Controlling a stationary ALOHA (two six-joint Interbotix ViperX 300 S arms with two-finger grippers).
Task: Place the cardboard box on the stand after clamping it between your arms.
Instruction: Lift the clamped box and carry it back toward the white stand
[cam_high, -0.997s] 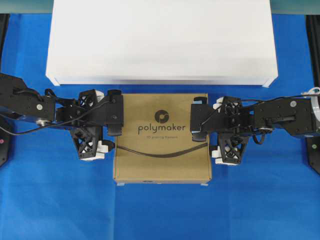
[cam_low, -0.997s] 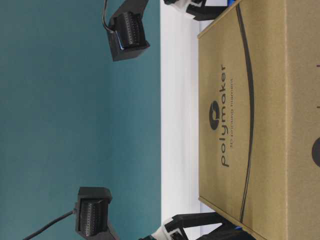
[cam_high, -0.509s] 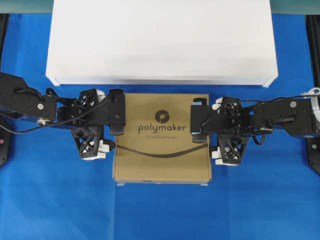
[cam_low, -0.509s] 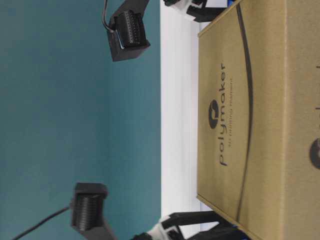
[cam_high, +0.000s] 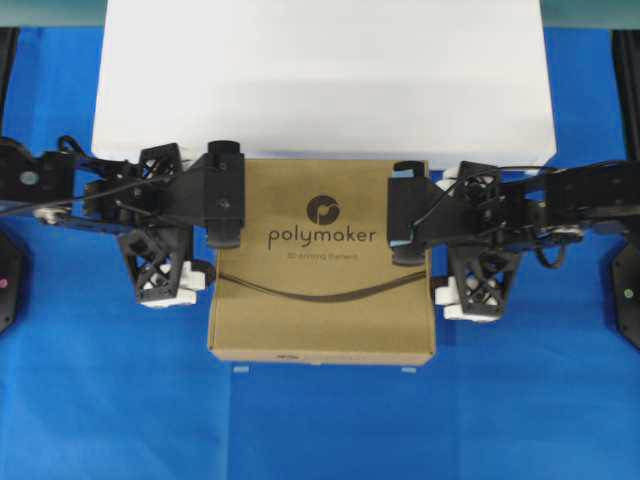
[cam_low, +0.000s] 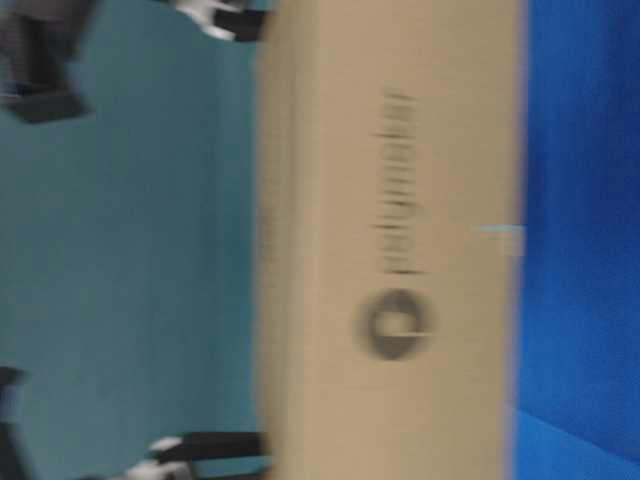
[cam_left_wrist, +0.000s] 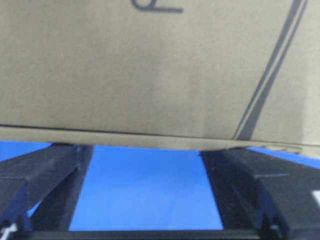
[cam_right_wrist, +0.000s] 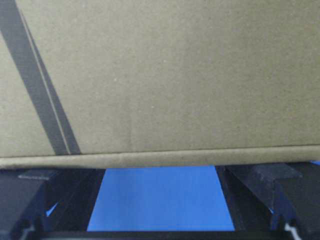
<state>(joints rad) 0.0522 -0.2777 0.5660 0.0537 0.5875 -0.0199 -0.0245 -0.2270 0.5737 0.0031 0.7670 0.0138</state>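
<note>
Cardboard box (cam_high: 322, 270) squeezed between left gripper (cam_high: 165, 240) and right gripper (cam_high: 480, 245), both jaws spread wide; box edge overlaps white stand (cam_high: 320, 80).

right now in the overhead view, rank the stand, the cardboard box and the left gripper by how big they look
1. the stand, widest by far
2. the cardboard box, though it may look bigger from being lifted nearer the camera
3. the left gripper, smallest
</note>
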